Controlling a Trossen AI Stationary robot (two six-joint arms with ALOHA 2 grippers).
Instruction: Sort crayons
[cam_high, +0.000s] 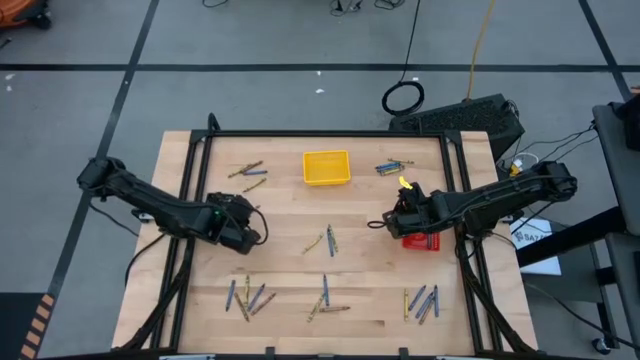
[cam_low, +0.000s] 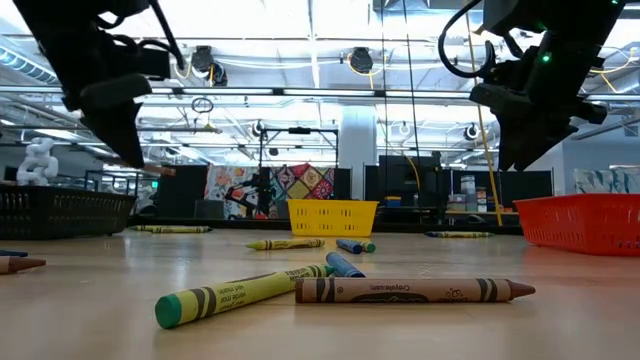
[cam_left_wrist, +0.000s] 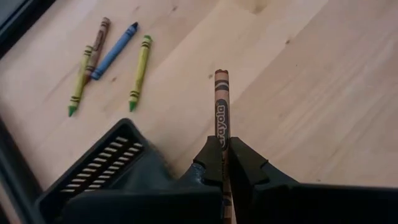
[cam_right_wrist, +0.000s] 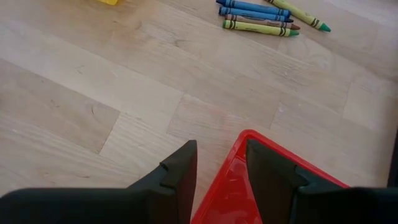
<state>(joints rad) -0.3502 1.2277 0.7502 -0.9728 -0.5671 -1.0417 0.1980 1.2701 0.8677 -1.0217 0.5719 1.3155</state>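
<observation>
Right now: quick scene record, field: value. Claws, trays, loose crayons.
left claw: shut on brown crayon, above the black tray, table's left side
right claw: open, holds nothing, over the red tray corner, table's right side
yellow tray: table's far middle
loose crayons: scattered in small clusters, blue, yellow-green and brown
table: light wood
</observation>
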